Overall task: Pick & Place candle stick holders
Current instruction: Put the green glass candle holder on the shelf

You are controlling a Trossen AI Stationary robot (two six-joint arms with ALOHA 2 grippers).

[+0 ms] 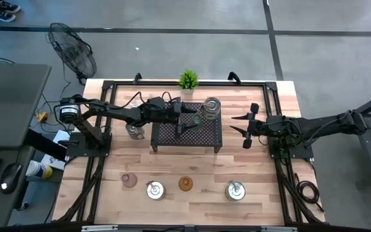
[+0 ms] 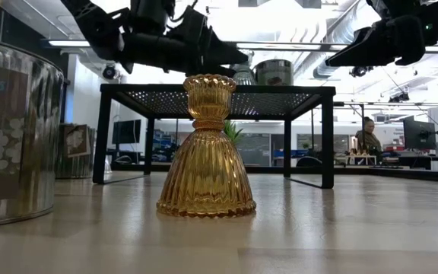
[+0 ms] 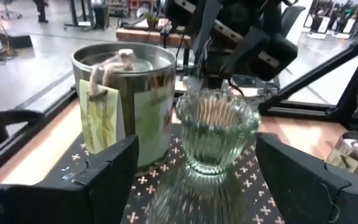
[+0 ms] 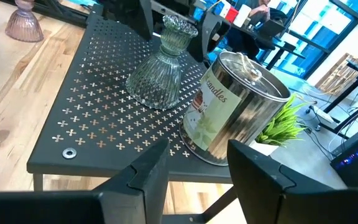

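A pale wooden table (image 1: 263,167) carried a black perforated rack (image 1: 205,133). On it stood a ribbed clear glass holder (image 4: 160,68) beside a shiny tin (image 4: 232,106). The left gripper (image 1: 184,116) gaped wide around the holder; the right gripper (image 1: 248,125) hung part-open and empty off the rack's right edge.

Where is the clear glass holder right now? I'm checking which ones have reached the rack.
The clear glass holder stands upright on the black rack, beside the silver candle tin, directly in front of the open left gripper.
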